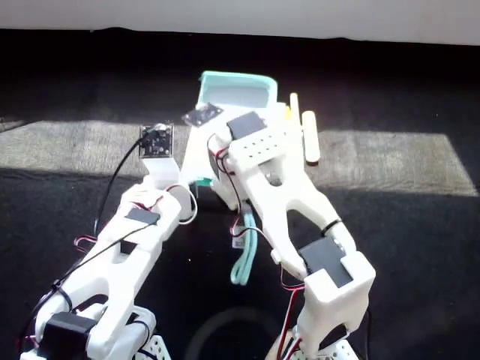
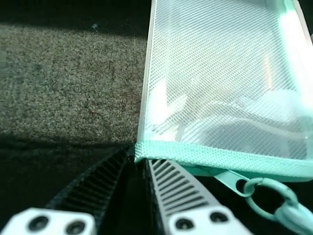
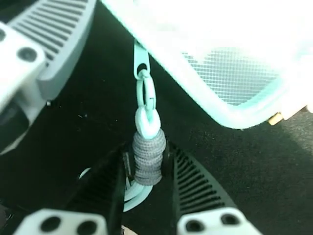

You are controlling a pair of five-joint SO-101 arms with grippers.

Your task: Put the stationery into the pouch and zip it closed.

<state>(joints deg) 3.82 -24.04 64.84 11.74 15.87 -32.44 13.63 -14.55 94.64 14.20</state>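
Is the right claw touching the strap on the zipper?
Touching. In the right wrist view, the right gripper presses against both sides of the grey wrapped part of the strap, with no gap.

No text, label, number or sign can be read on anything here. The pouch (image 1: 232, 90), at twelve o'clock in the high view, and its zip pull (image 3: 146, 156) carry no legible print.
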